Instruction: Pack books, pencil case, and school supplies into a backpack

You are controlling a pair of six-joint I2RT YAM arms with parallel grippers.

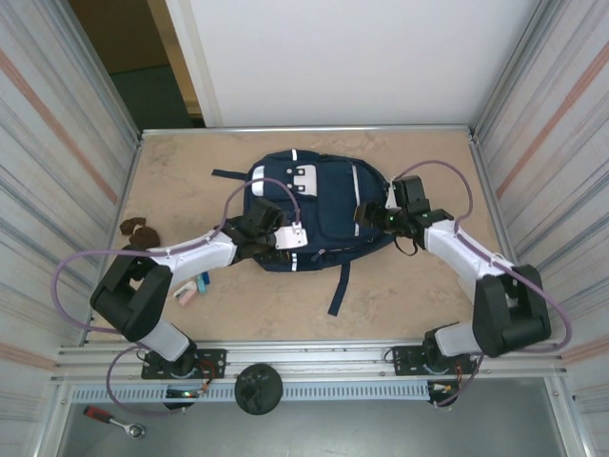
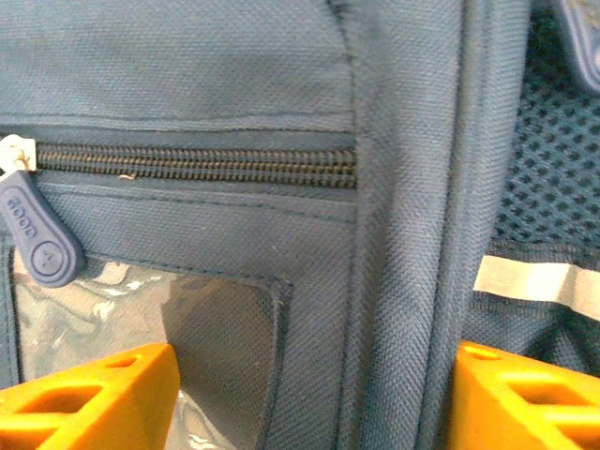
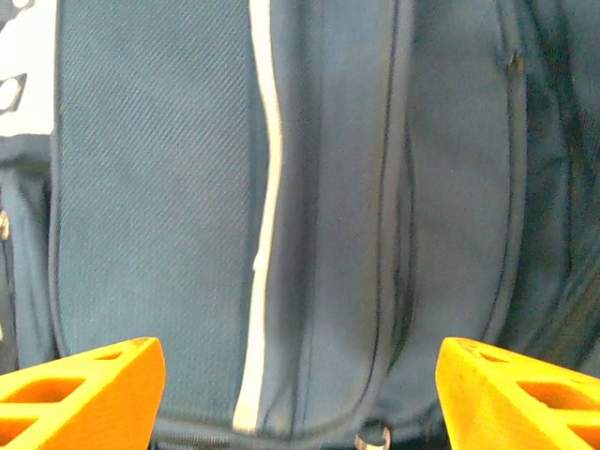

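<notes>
The navy backpack (image 1: 328, 205) lies flat in the middle of the table, white stripes and patch facing up. My left gripper (image 1: 269, 228) is down on its left side and open. In the left wrist view its orange fingers (image 2: 89, 398) straddle a fabric seam of the backpack (image 2: 403, 187), below a shut zipper (image 2: 197, 165) with a blue pull (image 2: 37, 239). My right gripper (image 1: 364, 217) stands open over the bag's right side, jaws wide around a white stripe (image 3: 262, 234) and piping; nothing is gripped. School supplies (image 1: 190, 289), pink and blue pieces, lie left of the bag. Books and pencil case are out of view.
Brown lumpy pieces (image 1: 138, 228) sit near the left wall. A loose backpack strap (image 1: 338, 286) trails toward the front edge. Metal-framed walls close in the table on both sides. A clear window pocket (image 2: 94, 309) sits under the zipper.
</notes>
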